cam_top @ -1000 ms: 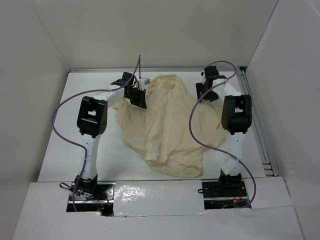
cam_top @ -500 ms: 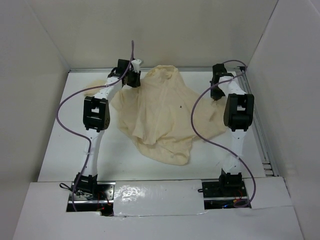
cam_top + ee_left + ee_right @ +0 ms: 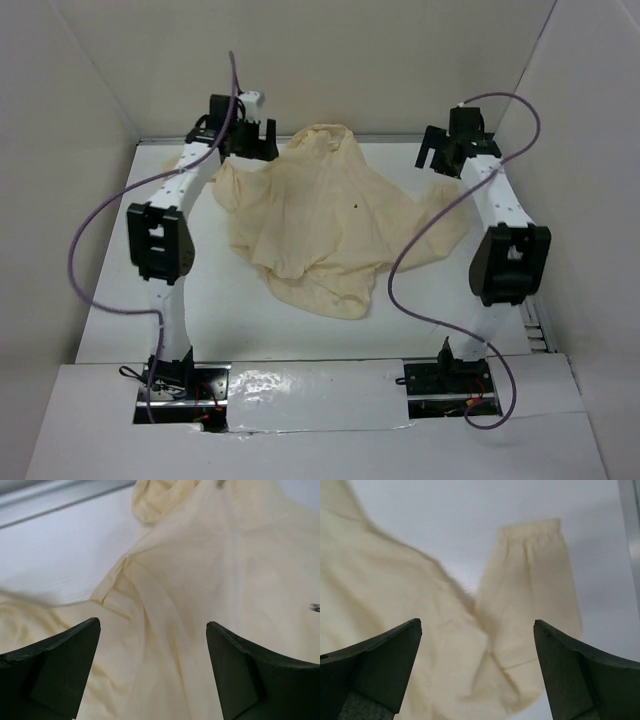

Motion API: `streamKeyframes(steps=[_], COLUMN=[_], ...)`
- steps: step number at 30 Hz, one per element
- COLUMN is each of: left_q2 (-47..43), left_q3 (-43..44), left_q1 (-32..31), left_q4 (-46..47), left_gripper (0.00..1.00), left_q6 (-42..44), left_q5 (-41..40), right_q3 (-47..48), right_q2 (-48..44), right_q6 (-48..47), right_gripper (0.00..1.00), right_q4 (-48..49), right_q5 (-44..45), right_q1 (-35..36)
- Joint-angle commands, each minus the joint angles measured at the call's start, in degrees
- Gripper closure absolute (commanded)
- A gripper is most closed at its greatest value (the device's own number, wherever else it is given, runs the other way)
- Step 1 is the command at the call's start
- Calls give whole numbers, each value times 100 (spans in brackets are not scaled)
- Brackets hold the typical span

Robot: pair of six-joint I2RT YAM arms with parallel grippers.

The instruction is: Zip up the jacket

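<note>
You are looking at a flat white table [image 3: 110, 300] boxed in by plain white panels [image 3: 300, 70] at the back and on both sides. A metal rail [image 3: 528, 300] runs along the table edge to the right of the jacket. Nearer to you than the jacket, a glossy white strip [image 3: 310, 385] covers the front edge, and the two arm bases are bolted into it. A purple cable [image 3: 85, 250] loops out from each arm, one on either side of the jacket.

The jacket [image 3: 320, 220] lies spread and wrinkled on the middle of the table. Its hood end is towards the back wall and its lower hem is bunched towards you. A small dark speck [image 3: 356, 207] sits near the middle of the cloth; you cannot tell what it is. One sleeve trails off to the left under the left arm. The other lies to the right, its gathered cuff [image 3: 530, 530] flat on the bare table.

Your left gripper [image 3: 153, 623] hangs above the jacket's upper left shoulder, fingers spread wide, with nothing between them but the cloth lying below. Your right gripper [image 3: 478, 622] hangs above the jacket's right sleeve, just as wide apart, and grips nothing. Neither one touches the fabric.
</note>
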Motion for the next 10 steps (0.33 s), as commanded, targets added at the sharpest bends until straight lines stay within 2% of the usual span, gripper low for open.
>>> streamKeyframes(steps=[1,3,6,7,10], left_q2=[-1959,-3310,-4263,-4857,-5939], left_q3=[-611,-1979,-2940,-3605,-4810], left_q1=[92,31,-39,-48,-48], left_q4=[-120,-32,-23,82,572], left_gripper=[1,1,1,1,1], left_q6=[-797,-1008,-1394,-1466,-1624], left_q5=[242,243,304,408,699], right_q3=[-554,-1308,-2028,-2197,-2811], right_q2=[-1579,-2535,-3396,-3610,-4357], right_q6=[790,1009,1072,1072,1090], right_gripper=[0,0,0,0,0], right_q4=[617,635,635,661,827], right_q5=[-389,-362,-214,-152,-90], right_q1=[79,123,158,341,439])
